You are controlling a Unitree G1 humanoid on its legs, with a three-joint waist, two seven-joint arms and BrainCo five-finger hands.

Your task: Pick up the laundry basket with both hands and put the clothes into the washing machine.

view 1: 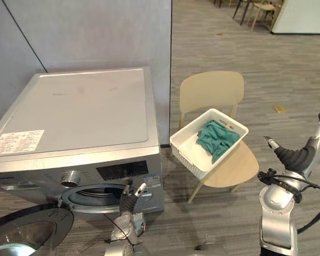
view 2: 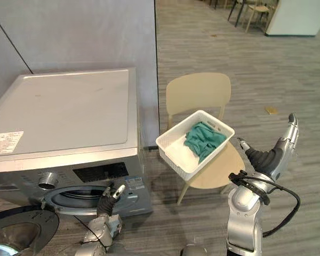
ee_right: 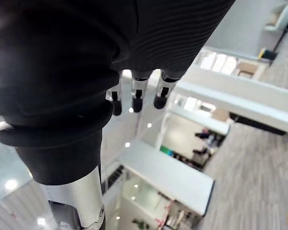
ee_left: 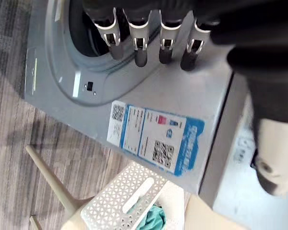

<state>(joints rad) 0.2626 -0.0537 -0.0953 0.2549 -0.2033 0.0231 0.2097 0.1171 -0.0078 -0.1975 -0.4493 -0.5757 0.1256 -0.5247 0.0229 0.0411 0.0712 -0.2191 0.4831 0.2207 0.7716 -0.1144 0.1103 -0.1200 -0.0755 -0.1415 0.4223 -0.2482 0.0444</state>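
Note:
A white laundry basket [view 1: 188, 151] sits on the seat of a beige chair [view 1: 210, 92], with a teal garment [view 1: 217, 138] lying inside it. To its left stands a silver washing machine [view 1: 74, 117]; its round door [view 1: 21, 229] hangs open at the lower left and the drum opening [view 1: 96, 194] is dark. My left hand [view 1: 129, 200] is raised low in front of the machine, fingers straight, holding nothing. My right hand [view 1: 304, 152] is up to the right of the chair, fingers straight and open, well clear of the basket. The basket [ee_left: 129, 201] and the teal garment [ee_left: 153, 219] also show in the left wrist view.
A grey partition wall [view 1: 96, 32] stands behind the washing machine. Wooden chairs [view 1: 258, 10] and a white cabinet [view 1: 301, 16] are far back right. A small yellow scrap [view 1: 279, 109] lies on the grey floor to the right of the chair.

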